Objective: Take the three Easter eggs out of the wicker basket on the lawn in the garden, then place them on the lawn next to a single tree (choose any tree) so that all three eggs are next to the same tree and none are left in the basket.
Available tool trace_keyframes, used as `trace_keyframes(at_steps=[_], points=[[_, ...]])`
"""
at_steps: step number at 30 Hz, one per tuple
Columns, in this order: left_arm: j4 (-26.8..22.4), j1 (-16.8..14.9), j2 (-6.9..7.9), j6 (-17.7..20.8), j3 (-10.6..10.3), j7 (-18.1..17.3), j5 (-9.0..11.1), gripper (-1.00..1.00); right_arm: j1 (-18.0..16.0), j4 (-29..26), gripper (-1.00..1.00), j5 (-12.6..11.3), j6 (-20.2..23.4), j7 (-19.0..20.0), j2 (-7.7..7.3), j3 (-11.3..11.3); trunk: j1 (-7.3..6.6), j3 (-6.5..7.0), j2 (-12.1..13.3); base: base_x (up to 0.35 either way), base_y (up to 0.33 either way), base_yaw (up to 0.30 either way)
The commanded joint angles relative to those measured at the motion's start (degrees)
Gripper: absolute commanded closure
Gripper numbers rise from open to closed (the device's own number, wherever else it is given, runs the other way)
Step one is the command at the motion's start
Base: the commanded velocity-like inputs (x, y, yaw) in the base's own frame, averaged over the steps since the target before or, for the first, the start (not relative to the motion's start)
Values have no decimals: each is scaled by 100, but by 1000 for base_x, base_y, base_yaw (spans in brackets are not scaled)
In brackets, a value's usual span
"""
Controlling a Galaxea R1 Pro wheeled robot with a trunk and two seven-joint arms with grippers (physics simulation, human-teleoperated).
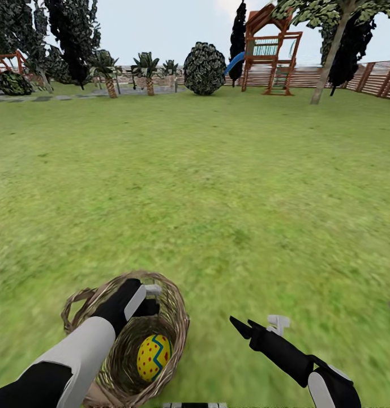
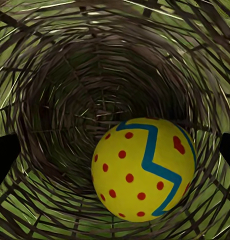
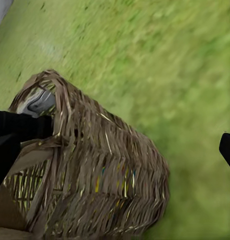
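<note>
The wicker basket (image 1: 175, 326) stands on the lawn (image 1: 206, 187) right in front of me. One yellow Easter egg (image 1: 154, 356) with red dots and a blue zigzag lies at its bottom; the left wrist view shows it close up (image 2: 143, 170). My left gripper (image 1: 145, 310) reaches down into the basket, open, its black fingertips (image 2: 6, 152) wide apart above the egg and not touching it. To the basket's right, my right gripper (image 1: 243, 327) hovers low over the grass, open and holding nothing. A tree with a pale grey trunk (image 1: 329, 62) stands far off at the back right.
A wooden playset (image 1: 271, 51) with a blue slide and a round bush (image 1: 204, 68) stand at the far end of the lawn. A slatted brown fence (image 1: 376, 76) runs along the right. Dark trees (image 1: 76, 39) and small palms line the far left. Open grass lies between.
</note>
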Motion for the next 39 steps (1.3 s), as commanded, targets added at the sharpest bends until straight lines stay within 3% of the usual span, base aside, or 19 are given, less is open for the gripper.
trace_keyframes(at_steps=[1, 21, 27, 39], points=[[-7, -1, 4, 16, -33, 48, 60, -100, -2, -4, -100, -36, 43, 7, 3, -8, 1, -28, -4, 0, 0, 0], [-4, -2, 4, 27, -33, 41, 52, -100, -1, -2, -100, -36, 43, 5, 3, -10, 53, -471, -30, 0, 0, 0], [-4, -3, 4, 35, -33, 40, 52, -100, -1, -2, -100, -36, 47, 10, 3, -10, 53, -471, -30, 0, 0, 0], [1, -1, 4, 96, -33, 40, 52, -100, -3, -5, -100, -36, 61, 6, 3, -10, 83, -737, -47, 0, 0, 0]])
